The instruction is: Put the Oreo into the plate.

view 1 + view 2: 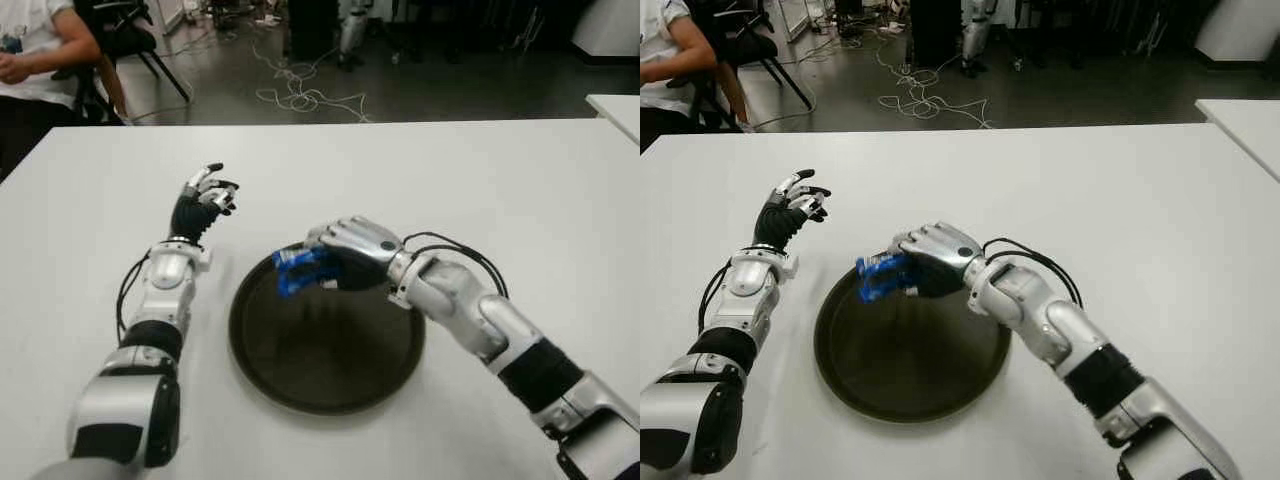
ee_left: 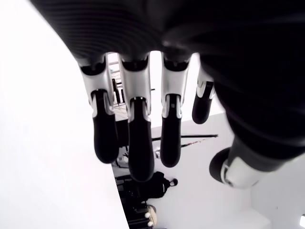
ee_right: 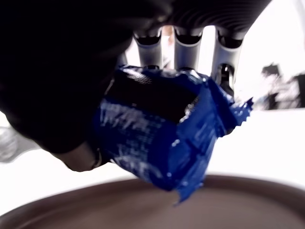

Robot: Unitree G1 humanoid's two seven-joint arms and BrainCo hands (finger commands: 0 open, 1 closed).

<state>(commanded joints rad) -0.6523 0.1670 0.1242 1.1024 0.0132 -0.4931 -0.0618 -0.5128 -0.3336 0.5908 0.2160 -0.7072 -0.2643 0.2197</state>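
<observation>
A blue Oreo packet is gripped in my right hand, which is shut on it above the far rim of the dark round plate. The right wrist view shows the crinkled blue Oreo packet pinched between thumb and fingers, with the plate just below it. My left hand is held up over the white table, left of the plate, with its fingers loosely spread and nothing in them.
A second white table shows at the far right. Beyond the far edge are a seated person, a chair and cables on the dark floor.
</observation>
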